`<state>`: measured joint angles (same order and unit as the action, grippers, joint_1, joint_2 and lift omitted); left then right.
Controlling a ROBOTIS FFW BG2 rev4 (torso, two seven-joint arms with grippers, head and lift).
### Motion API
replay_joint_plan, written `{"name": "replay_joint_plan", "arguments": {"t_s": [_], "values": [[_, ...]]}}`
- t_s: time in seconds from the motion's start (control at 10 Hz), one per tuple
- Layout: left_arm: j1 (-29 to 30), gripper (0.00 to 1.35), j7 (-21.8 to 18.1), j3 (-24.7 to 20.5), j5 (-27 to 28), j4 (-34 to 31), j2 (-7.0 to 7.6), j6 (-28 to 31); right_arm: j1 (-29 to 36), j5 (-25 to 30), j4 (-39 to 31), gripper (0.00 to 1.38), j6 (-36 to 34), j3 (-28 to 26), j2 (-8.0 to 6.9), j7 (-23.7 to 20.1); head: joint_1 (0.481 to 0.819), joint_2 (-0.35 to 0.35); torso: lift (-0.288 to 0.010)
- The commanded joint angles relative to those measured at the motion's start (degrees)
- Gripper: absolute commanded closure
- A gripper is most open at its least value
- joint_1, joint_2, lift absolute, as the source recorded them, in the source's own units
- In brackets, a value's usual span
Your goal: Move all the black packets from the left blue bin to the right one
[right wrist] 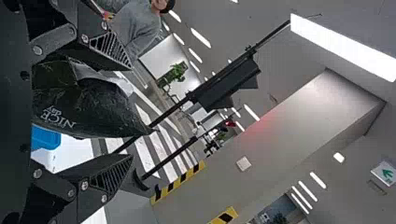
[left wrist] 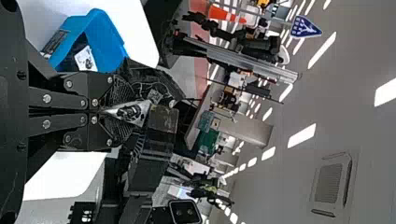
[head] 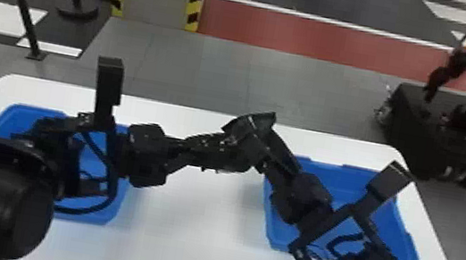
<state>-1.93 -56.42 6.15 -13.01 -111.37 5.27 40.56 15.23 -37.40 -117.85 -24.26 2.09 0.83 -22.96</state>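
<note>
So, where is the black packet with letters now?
In the right wrist view, the black packet is inside the open right gripper; in the head view, that is between the left bin and right bin.

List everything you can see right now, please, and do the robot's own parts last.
Blue bins: two, blue, left and right on the table
Black packet: one, black with white print, between the right gripper's fingers
Silvery piece: one, pale with dark print, in the left gripper; perhaps part of that packet
Packets in right bin: count unclear, dark, one with a white patch
Table: one, white, under the bins
Pillar: one, grey with yellow-black edging, beyond the table
Posts: two, black, behind left
Another robot: one, mostly black, behind right
Cone: one, orange, background
Left gripper: one, black, shut on the silvery piece
Right gripper: one, black, fingers apart around the black packet
</note>
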Motion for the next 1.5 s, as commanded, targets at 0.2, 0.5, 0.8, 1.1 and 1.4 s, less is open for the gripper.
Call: {"name": "replay_joint_plan", "arguments": {"t_s": [0.2, 0.5, 0.8, 1.1, 1.4], "values": [[0.2, 1.21, 0.2, -0.4, -0.2, 0.2, -0.09, -0.2, 0.0, 0.4, 0.2, 1.27, -0.9, -0.1, 0.14, -0.1, 0.695, -0.083, -0.11], [1.9, 0.89, 2.2, -1.8, -0.8, 0.2, -0.44, 0.6, 0.8, -1.4, 0.6, 1.28, 1.6, 0.0, 0.05, -0.1, 0.695, -0.082, -0.11], [4.2, 0.27, 3.2, -4.0, -0.8, 0.2, -0.53, 1.1, 0.8, -1.8, 2.5, 1.27, 2.2, -2.0, 0.14, -0.1, 0.695, -0.07, -0.11], [8.5, 0.18, 3.5, -9.3, -1.3, -2.0, -0.53, -0.5, -0.6, 3.7, 8.8, 1.27, 2.0, -12.0, 0.31, 0.5, 0.695, -0.093, -0.11], [12.7, 0.09, 4.2, -14.6, -1.3, -5.7, 0.26, 1.9, -8.9, 4.4, 26.0, 1.27, 1.6, -16.7, 5.76, 3.0, 0.695, -0.17, -0.11]]}}
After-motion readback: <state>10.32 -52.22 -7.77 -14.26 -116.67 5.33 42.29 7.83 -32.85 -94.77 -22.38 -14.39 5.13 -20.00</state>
